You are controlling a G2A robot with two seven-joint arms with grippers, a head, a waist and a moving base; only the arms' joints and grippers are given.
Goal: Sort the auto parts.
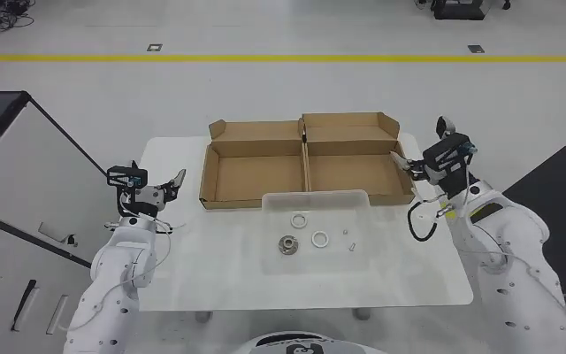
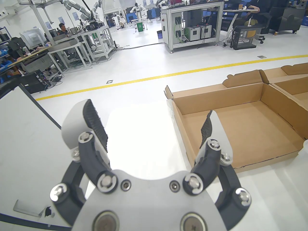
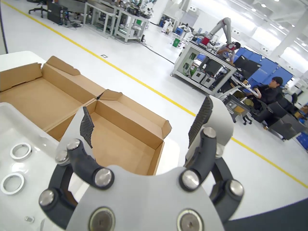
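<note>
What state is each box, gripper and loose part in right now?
Left gripper: open, holding nothing.
Right gripper: open, holding nothing.
Left box: flaps open, empty.
Right box: flaps open, empty.
White rings: lying flat, unsorted.
Metal hub: resting outside the boxes.

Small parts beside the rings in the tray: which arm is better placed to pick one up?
Right. The small parts lie nearer the open right end effector; the left end effector hangs farther off, also open.

My left gripper (image 2: 150, 114) hangs with jaws spread wide above the white table (image 2: 264, 183), and an open cardboard box (image 2: 240, 123) lies just beside it.
</note>
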